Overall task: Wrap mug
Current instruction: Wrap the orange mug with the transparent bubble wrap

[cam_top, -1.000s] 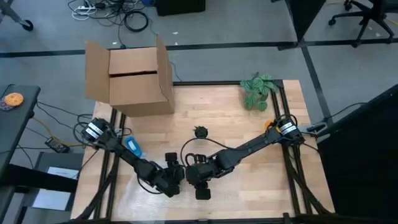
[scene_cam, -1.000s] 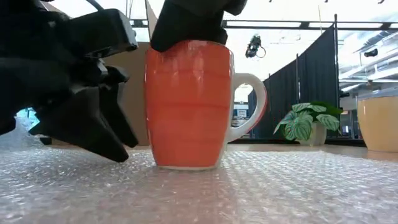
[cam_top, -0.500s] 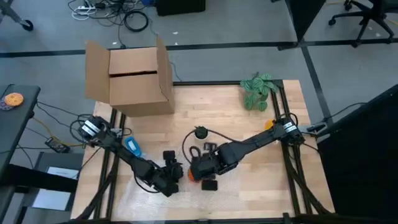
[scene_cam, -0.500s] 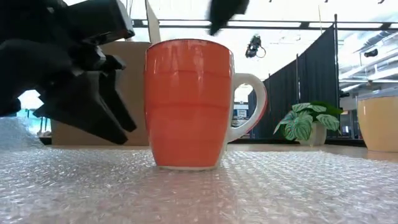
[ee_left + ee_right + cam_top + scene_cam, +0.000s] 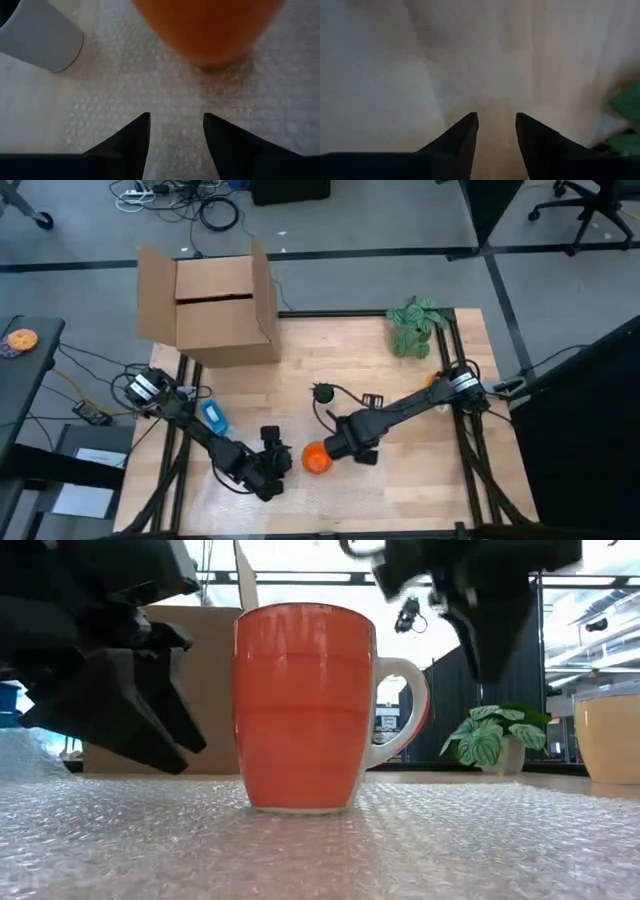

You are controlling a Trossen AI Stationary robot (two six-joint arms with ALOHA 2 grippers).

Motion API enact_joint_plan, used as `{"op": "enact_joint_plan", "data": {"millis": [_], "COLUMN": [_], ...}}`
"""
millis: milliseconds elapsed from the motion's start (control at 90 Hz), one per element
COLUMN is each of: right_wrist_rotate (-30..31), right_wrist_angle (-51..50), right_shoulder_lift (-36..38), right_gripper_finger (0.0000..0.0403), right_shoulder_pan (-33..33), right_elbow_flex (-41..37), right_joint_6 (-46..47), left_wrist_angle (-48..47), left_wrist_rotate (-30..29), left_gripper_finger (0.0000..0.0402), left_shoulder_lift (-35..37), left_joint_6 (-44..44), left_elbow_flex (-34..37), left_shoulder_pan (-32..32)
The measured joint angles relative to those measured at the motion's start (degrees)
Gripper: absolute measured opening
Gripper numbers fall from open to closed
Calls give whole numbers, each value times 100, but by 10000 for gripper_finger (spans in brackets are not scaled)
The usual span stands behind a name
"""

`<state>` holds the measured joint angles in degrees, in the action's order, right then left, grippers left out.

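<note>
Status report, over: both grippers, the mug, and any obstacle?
Left gripper open, low beside the orange ceramic mug. Right gripper open, empty, clear of it. Mug upright on the clear bubble wrap sheet, unwrapped. Nothing blocking.

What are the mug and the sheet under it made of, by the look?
Mug: looks like glazed ceramic, glossy orange outside with soft highlights, and a white handle and an orange inside and rim.
Sheet: clear plastic bubble wrap, showing rows of small raised bubbles, translucent over the wooden table.
</note>
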<state>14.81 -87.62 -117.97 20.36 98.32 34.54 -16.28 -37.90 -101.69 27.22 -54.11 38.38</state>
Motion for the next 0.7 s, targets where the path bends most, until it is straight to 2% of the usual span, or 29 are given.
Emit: {"op": "enact_joint_plan", "data": {"millis": [167,311,533,700], "right_wrist_rotate": [-49,-51,-175,-256], "right_wrist_angle": [69,589,2785,4646], "right_shoulder_lift": [510,1522,3367,4077], "right_gripper_finger": [93,77,73,73], "right_shoulder_pan": [-192,-299,-295,-295], "right_elbow_flex": [-1122,-2299,-4096,-5258], "right_joint_6": [461,1159,2366,2970], "left_wrist_angle": [-59,-55,-22,60], "left_wrist_rotate": [8,8,12,1], "left_gripper_finger": [170,170,170,170], "left_shoulder_lift": [-2,-2,-2,-4], "left_joint_6": [2,4,4,-3], "left_elbow_flex": [0,2,2,2], "left_shoulder_pan": [27,27,27,25]}}
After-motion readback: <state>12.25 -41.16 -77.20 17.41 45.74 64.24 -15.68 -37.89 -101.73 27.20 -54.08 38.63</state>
